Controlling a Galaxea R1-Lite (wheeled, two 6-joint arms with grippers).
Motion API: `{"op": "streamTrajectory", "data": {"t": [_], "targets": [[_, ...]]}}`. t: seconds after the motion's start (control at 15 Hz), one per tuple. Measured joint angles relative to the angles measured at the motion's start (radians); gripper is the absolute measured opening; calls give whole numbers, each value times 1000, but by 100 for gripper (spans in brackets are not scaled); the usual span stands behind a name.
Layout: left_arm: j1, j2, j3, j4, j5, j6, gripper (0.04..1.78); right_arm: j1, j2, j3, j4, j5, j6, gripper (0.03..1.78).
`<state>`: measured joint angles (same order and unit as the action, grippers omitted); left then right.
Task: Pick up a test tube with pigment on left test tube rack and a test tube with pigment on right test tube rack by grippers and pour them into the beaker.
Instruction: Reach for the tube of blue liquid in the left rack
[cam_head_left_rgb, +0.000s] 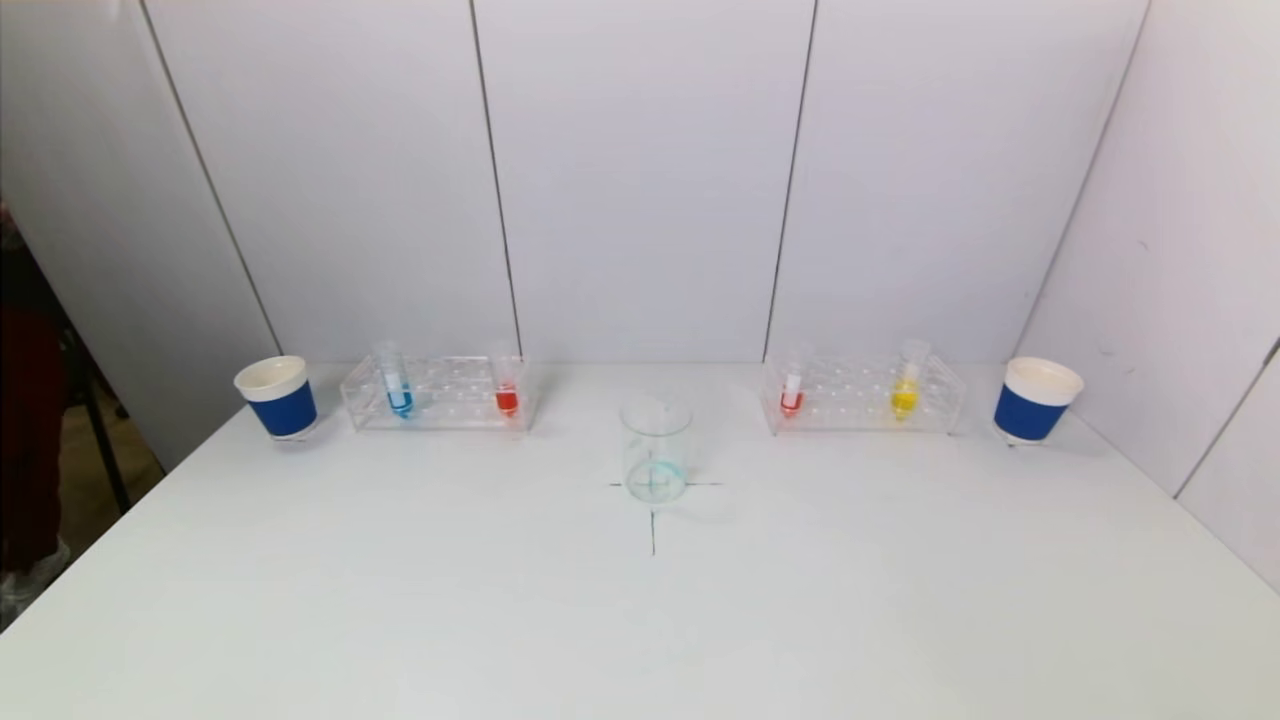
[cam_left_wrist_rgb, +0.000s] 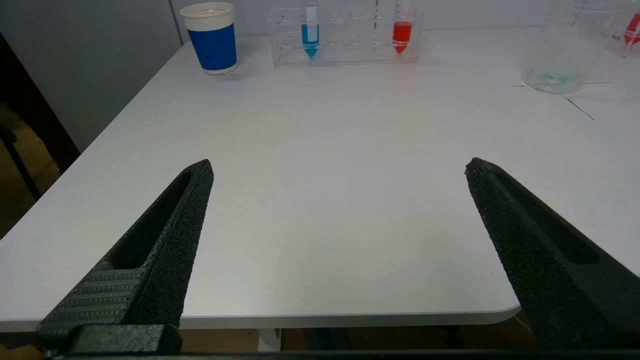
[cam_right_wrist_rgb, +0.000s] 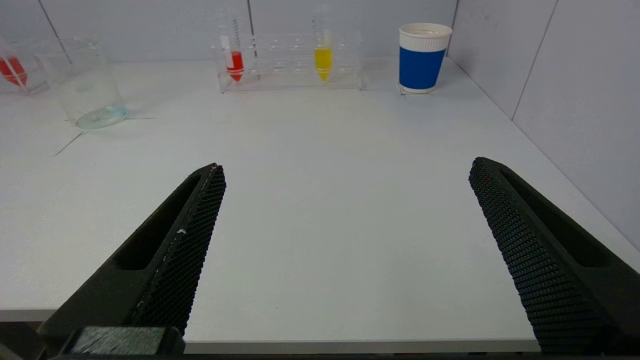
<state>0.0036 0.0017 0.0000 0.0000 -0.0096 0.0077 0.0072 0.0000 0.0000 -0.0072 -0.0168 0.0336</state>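
Note:
The left clear rack (cam_head_left_rgb: 440, 393) holds a blue-pigment tube (cam_head_left_rgb: 397, 385) and a red-pigment tube (cam_head_left_rgb: 507, 390). The right clear rack (cam_head_left_rgb: 865, 395) holds a red-pigment tube (cam_head_left_rgb: 792, 392) and a yellow-pigment tube (cam_head_left_rgb: 906, 385). A clear glass beaker (cam_head_left_rgb: 655, 450) stands upright between the racks on a cross mark. Neither gripper shows in the head view. My left gripper (cam_left_wrist_rgb: 339, 167) is open and empty at the table's near edge, far from the left rack (cam_left_wrist_rgb: 345, 35). My right gripper (cam_right_wrist_rgb: 346, 167) is open and empty at the near edge, far from the right rack (cam_right_wrist_rgb: 290, 62).
A blue-and-white paper cup (cam_head_left_rgb: 277, 397) stands left of the left rack, another cup (cam_head_left_rgb: 1036, 400) right of the right rack. White walls close the back and right side. The white table (cam_head_left_rgb: 640, 620) lies bare toward me.

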Motion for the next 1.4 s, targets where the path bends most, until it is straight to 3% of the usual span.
{"op": "streamTrajectory", "data": {"t": [1.13,1.4], "targets": [[0,0,0,0,-1,8,176,0,0,0,0,0,0,177],[0,0,-1,10,-14,64,176,0,0,0,0,0,0,177]]}}
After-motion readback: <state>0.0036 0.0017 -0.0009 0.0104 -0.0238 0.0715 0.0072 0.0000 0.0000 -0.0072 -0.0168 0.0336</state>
